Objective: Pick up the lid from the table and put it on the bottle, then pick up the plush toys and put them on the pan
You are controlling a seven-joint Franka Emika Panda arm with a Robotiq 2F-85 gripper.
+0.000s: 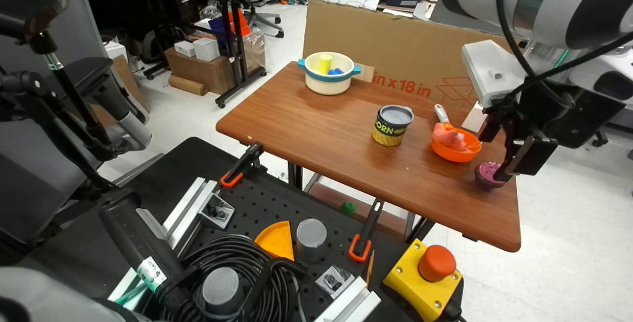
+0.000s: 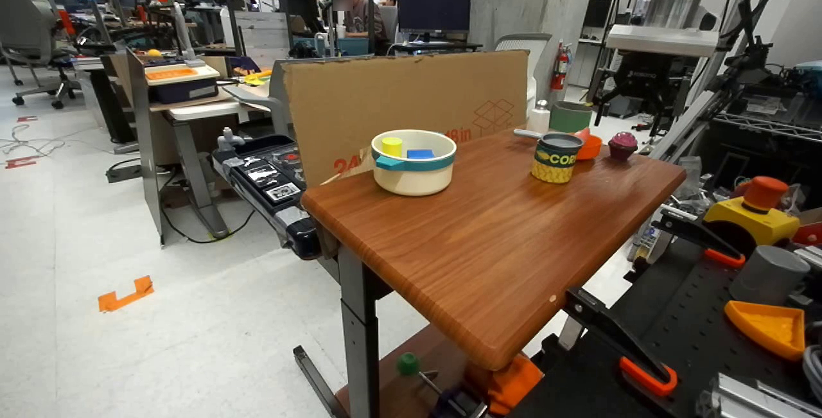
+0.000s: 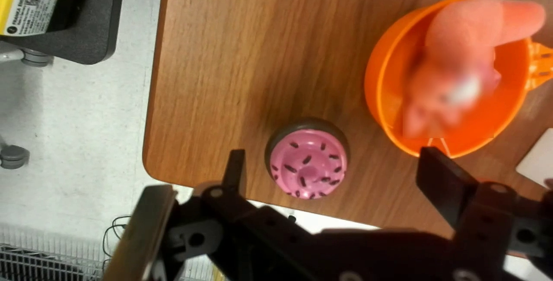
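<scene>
While the claw [image 3: 332, 160] gapes, the pink cupcake [image 3: 307, 163] sits below.

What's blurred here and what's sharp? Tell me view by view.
Wrist view: the salmon-pink plush toy is smeared over its lower part, while the cupcake toy is crisp down to its sprinkles; both exterior views: lettering on the corn bottle is legible; in an exterior view, a seated person has a smudged face.

The pan [image 3: 375, 78] is orange with a white handle [image 1: 441, 113]. One plush toy [image 3: 464, 35] is salmon-pink; the other plush toy [image 3: 308, 164] is magenta-pink, dark-flecked, brown below. The bottle [image 1: 389, 131] pairs kernel-patterned yellow with a dark, yellow-lettered band [image 2: 546, 155]; the lid [image 1: 397, 114] is grey, the tool [image 3: 332, 156] black.
</scene>
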